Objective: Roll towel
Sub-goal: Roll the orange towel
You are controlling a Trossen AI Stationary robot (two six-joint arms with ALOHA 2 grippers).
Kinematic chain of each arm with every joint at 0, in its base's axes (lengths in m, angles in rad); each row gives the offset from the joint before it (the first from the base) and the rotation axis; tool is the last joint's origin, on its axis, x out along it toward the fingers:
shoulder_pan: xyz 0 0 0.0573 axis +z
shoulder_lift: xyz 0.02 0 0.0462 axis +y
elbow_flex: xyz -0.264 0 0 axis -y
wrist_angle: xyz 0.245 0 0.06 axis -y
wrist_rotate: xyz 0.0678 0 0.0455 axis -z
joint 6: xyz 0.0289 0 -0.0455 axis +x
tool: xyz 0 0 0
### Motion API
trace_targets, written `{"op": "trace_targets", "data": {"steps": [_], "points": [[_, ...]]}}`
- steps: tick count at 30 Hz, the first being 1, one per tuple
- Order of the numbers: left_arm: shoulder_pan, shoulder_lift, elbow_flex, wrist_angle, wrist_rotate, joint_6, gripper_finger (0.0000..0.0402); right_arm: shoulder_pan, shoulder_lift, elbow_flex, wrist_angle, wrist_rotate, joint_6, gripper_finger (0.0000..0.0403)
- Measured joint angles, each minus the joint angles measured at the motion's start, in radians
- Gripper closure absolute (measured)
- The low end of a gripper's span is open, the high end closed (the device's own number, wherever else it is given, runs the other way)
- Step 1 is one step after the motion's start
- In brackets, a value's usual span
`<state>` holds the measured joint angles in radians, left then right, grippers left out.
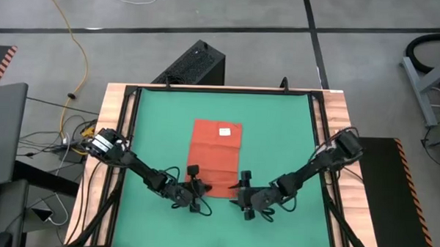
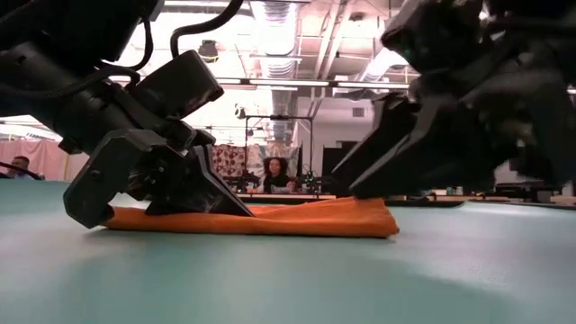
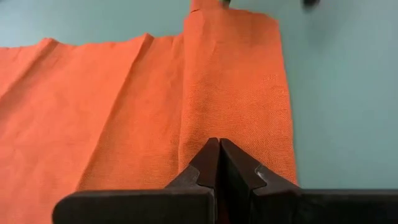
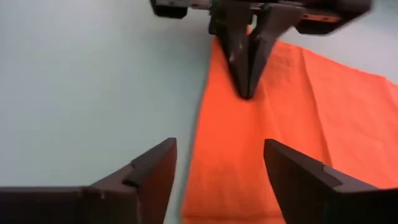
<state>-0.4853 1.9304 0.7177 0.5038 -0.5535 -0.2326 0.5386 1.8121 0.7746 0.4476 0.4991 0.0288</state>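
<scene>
Orange-red woven cloth, the towel (image 1: 216, 150), lies flat on the green mat (image 1: 278, 125) with its white tag (image 1: 224, 132) at the end farthest from both grippers; the near end is turned over into a low, flattened fold that runs from one gripper to the other. Left gripper (image 1: 196, 185): fingers pressed together with no gap, tips set down on the folded band at its left end, pinning or pinching it; whether cloth sits between the pads cannot be told. Right gripper (image 1: 242, 189): fingers spread wide and holding nothing, poised just over the right corner of the same fold, with the cloth edge running out ahead between its fingers toward the left gripper. Step in hand, as judged: an early turn of the roll, the right side let go for a fresh hold while the left keeps the fold down; most of the towel is still unrolled. Next move calls for the right gripper to close on the fold's corner level with the left, then both to carry the roll evenly toward the tag end, so it does not skew.
</scene>
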Motion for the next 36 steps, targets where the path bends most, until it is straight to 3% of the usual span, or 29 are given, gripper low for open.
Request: {"op": "trace_targets", "data": {"steps": [6,16,21,27,36], "points": [[0.008,0.0,0.0,-0.009,0.016,-0.009,0.0401,-0.02,0.092,0.038,-0.002,0.0,-0.049,0.0127],[0.011,-0.001,0.0,-0.023,0.034,-0.015,0.0401,-0.06,0.134,0.047,-0.164,-0.008,0.189,0.0129],[0.014,-0.001,0.0,-0.023,0.044,-0.013,0.0401,-0.065,0.134,0.045,-0.23,0.007,0.237,0.0154],[0.014,-0.001,0.0,-0.021,0.045,-0.014,0.0401,-0.066,0.136,0.043,-0.23,0.004,0.229,0.0218],[0.014,-0.001,-0.001,-0.01,0.056,-0.041,0.0401,-0.056,0.125,0.039,-0.237,0.013,0.217,0.0384]]}}
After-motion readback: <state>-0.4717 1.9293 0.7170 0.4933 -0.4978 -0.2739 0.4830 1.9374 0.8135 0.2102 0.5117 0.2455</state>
